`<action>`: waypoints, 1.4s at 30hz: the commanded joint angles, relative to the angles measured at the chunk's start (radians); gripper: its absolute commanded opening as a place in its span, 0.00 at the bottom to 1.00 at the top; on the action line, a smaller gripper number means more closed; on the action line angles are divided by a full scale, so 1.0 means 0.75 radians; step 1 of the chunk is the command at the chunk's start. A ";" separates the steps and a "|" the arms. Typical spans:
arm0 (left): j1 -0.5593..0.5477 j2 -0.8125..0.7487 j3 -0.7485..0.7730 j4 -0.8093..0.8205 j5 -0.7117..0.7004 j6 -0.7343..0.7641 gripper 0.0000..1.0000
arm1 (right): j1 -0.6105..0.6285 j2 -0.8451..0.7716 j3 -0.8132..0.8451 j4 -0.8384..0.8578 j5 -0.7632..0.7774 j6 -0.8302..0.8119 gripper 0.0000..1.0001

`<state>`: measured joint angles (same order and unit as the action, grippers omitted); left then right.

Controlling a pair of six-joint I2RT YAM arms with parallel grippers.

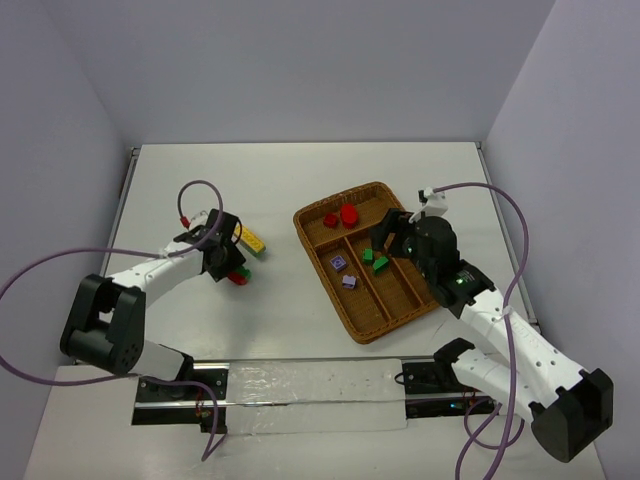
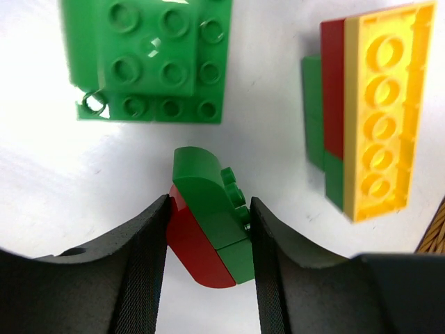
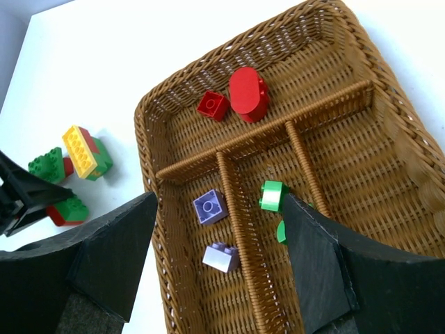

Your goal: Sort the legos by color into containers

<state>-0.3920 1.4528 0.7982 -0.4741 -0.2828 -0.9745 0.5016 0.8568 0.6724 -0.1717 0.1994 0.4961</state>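
Observation:
My left gripper [image 1: 229,264] is shut on a small red and green lego clump [image 2: 208,233], pinched between both fingers [image 2: 147,261] low over the table. Just past it lie a green studded clump [image 2: 156,59] and a yellow, red and green stack [image 2: 368,111], which also shows in the top view [image 1: 251,240]. My right gripper [image 1: 386,240] hovers open and empty over the wicker tray [image 1: 372,325]. The tray's crosswise section holds two red legos [image 3: 248,92]. One long slot holds two pale purple legos [image 3: 208,207] and the middle slot holds green legos [image 3: 272,195].
The tray's right long slot [image 3: 361,160] shows no bricks. The tray's corner [image 2: 434,233] lies right of the left gripper. The left arm's fingers [image 3: 24,198] show at the left edge of the right wrist view, beside the loose legos [image 3: 83,152].

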 commanded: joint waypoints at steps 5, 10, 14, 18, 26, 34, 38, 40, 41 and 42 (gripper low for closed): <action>-0.001 -0.243 -0.113 0.079 0.105 0.078 0.15 | 0.177 0.230 0.221 0.134 -0.297 -0.198 0.79; -0.001 -0.414 -0.135 0.162 0.226 0.097 0.13 | 0.359 0.488 0.371 0.105 -0.576 -0.237 0.82; -0.002 -0.503 -0.093 0.151 0.273 0.074 0.13 | 0.440 0.712 0.393 0.337 -0.790 -0.094 0.83; -0.007 -0.519 -0.078 0.134 0.295 0.060 0.12 | 0.471 0.860 0.430 0.531 -0.881 0.026 0.84; -0.007 -0.554 -0.055 0.086 0.288 0.069 0.12 | 0.493 1.090 0.568 0.607 -0.803 0.160 0.84; -0.007 -0.587 -0.019 0.030 0.273 0.092 0.13 | 0.494 1.232 0.679 0.616 -0.797 0.201 0.80; -0.007 -0.602 -0.024 0.031 0.282 0.090 0.13 | 0.496 1.290 0.689 0.662 -0.821 0.235 0.75; -0.007 -0.608 -0.026 0.030 0.283 0.082 0.13 | 0.496 1.305 0.692 0.673 -0.841 0.243 0.72; -0.007 -0.617 -0.029 0.033 0.288 0.080 0.13 | 0.498 1.308 0.691 0.681 -0.844 0.245 0.71; -0.007 -0.624 -0.032 0.035 0.294 0.078 0.13 | 0.499 1.310 0.691 0.688 -0.847 0.247 0.70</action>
<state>-0.3939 1.0194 0.7418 -0.4589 -0.0799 -0.9160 0.8665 1.8311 1.1465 0.2693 -0.4105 0.6613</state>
